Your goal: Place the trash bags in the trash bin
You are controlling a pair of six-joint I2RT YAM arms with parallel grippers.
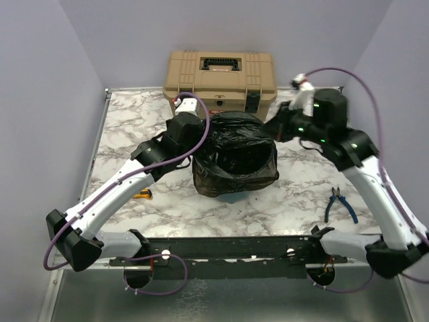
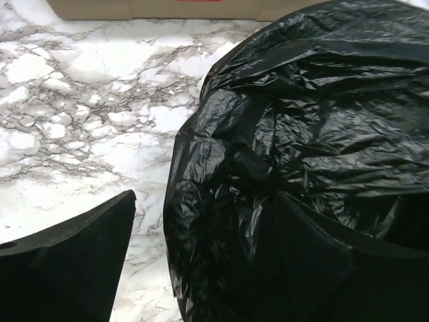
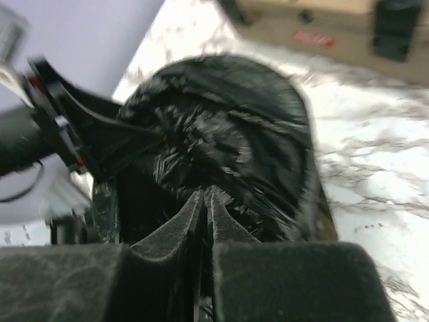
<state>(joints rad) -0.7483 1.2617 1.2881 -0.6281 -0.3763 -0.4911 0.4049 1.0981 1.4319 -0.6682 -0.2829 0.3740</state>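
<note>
The black trash bag (image 1: pixel 234 157) is draped over the trash bin, which it almost wholly hides; only a teal sliver (image 1: pixel 231 197) shows at the foot. My left gripper (image 2: pixel 201 258) is open and straddles the bag's left rim (image 2: pixel 221 201), one finger outside over the table and one inside. In the top view it sits at the bag's left side (image 1: pixel 199 144). My right gripper (image 3: pixel 205 194) is at the bag's right rim (image 1: pixel 269 129), fingertips pressed together with nothing between them.
A tan toolbox (image 1: pixel 219 80) with black latches stands right behind the bag. Blue-handled pliers (image 1: pixel 340 204) lie on the marble table (image 1: pixel 301 188) at the right. A small orange tool (image 1: pixel 142 195) lies by the left arm. Walls close three sides.
</note>
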